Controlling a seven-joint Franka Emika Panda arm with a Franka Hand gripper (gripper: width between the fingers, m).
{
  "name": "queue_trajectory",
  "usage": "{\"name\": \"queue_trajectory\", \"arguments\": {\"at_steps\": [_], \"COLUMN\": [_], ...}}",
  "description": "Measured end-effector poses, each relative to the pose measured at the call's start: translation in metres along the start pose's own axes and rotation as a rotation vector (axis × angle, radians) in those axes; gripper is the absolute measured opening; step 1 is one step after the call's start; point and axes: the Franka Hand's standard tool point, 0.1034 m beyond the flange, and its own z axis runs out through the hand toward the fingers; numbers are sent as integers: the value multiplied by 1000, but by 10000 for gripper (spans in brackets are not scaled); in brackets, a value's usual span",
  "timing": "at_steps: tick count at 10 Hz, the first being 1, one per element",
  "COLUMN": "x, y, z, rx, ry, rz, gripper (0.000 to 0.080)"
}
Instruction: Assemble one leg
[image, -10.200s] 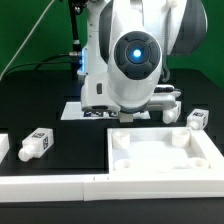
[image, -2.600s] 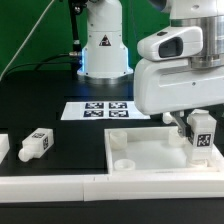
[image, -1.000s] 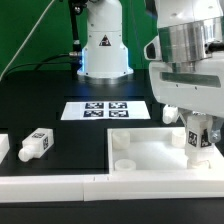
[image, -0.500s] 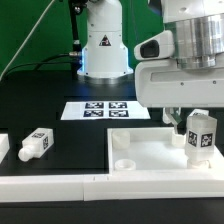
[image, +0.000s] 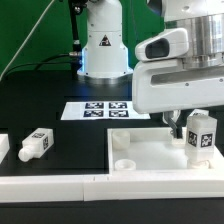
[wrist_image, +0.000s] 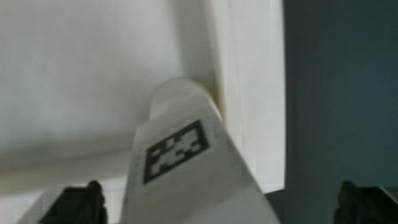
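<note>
A white leg (image: 202, 136) with a black-and-white tag stands upright in the corner of the large white square top (image: 150, 165) nearest the exterior view's right. My gripper (image: 199, 113) hangs just above and around it. In the wrist view the leg (wrist_image: 185, 160) sits between the two dark fingertips (wrist_image: 80, 204). There is a gap on each side, so the gripper (wrist_image: 222, 206) is open and not clamping it. Another leg (image: 37, 143) lies on its side on the black table at the exterior view's left.
The marker board (image: 103, 109) lies behind the top, in front of the arm's base (image: 103, 50). A white part (image: 3, 147) shows at the left edge. A white rail (image: 50, 184) runs along the front. The top has a raised hole boss (image: 124, 162).
One second ago the gripper sat lower around the standing leg. It has since lifted a little and turned, and the leg stays upright in the corner.
</note>
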Motion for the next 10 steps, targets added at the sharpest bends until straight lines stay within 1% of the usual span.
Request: {"name": "queue_trajectory", "arguments": {"at_steps": [2, 3, 4, 5, 7, 8, 10], "x": [-2, -2, -2, -2, -2, -2, -1], "y": [3, 6, 6, 6, 7, 7, 7], "z": [4, 5, 5, 5, 5, 5, 6], "rx": [-9, -13, -16, -16, -15, -15, -23], "ry": [-3, 0, 0, 0, 0, 0, 8], "rz": [-219, -286, -310, -296, -263, -223, -1], "gripper": [649, 649, 622, 622, 278, 278, 282]}}
